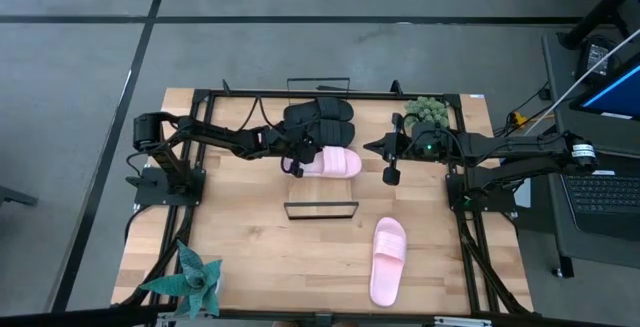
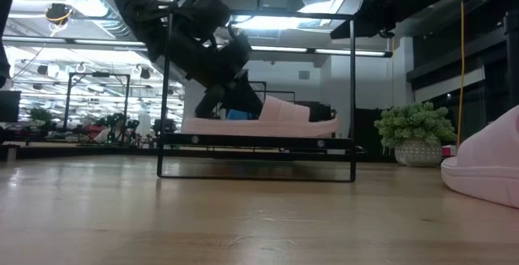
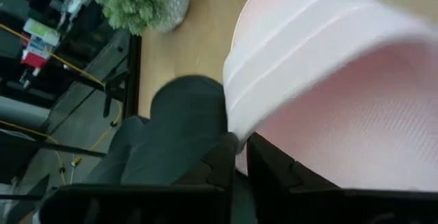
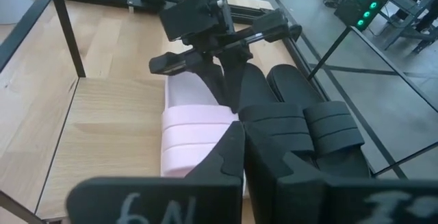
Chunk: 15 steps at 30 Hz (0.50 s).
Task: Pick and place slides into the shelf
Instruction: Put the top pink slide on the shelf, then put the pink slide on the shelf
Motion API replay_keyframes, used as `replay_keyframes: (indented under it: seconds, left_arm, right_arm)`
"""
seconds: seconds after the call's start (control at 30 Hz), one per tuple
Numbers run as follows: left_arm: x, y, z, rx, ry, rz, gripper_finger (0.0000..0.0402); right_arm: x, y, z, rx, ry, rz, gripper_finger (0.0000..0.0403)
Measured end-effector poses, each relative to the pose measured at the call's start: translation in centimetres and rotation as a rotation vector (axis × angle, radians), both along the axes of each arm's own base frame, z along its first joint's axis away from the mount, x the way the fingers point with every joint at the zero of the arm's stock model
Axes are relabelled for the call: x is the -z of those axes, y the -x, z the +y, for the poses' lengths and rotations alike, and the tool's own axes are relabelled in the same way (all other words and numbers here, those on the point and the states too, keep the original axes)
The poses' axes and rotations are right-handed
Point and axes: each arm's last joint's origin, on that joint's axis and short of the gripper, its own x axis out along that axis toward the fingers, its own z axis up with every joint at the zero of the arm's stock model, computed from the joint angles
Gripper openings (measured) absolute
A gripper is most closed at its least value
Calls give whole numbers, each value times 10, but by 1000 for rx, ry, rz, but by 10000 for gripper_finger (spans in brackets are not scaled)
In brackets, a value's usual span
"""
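A pink slide [image 1: 338, 162] lies crosswise on the shelf [image 1: 320, 191], right beside two black slides [image 1: 322, 118] that sit at the shelf's far end. My left gripper [image 1: 298, 164] is nearly shut at the pink slide's middle. A second pink slide [image 1: 388, 258] lies sole-down on the tabletop near the front right. My right gripper [image 1: 390, 170] hovers shut to the right of the shelf, holding nothing; its wrist view shows its fingers [image 4: 241, 148] together. My left gripper has its two fingertips at the far rim of the pink slide near its middle, next to the wide strap [image 3: 308, 46]. The fingers come slanting down from the table's left. In the low view the slide [image 2: 272, 117] lies along the shelf board [image 2: 259, 142].
A potted green plant [image 1: 428, 113] stands at the table's far right, and a spiky succulent [image 1: 192, 277] at the near left corner. Black wire rails [image 1: 322, 208] rise at the shelf's two ends. Bare tabletop lies to the left of the shelf and in front of it.
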Motion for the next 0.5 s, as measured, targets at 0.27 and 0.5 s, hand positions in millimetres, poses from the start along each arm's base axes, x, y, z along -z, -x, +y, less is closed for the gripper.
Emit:
replay_keyframes:
  seconds: [0.27, 0.5]
  left_arm:
    - [2, 1, 0, -2, -5, 16, 76]
    - [-5, 3, 0, -9, -13, -2, 93]
  right_arm:
    - [0, 0, 0, 0, -2, 4, 7]
    - [0, 0, 0, -1, -2, 4, 7]
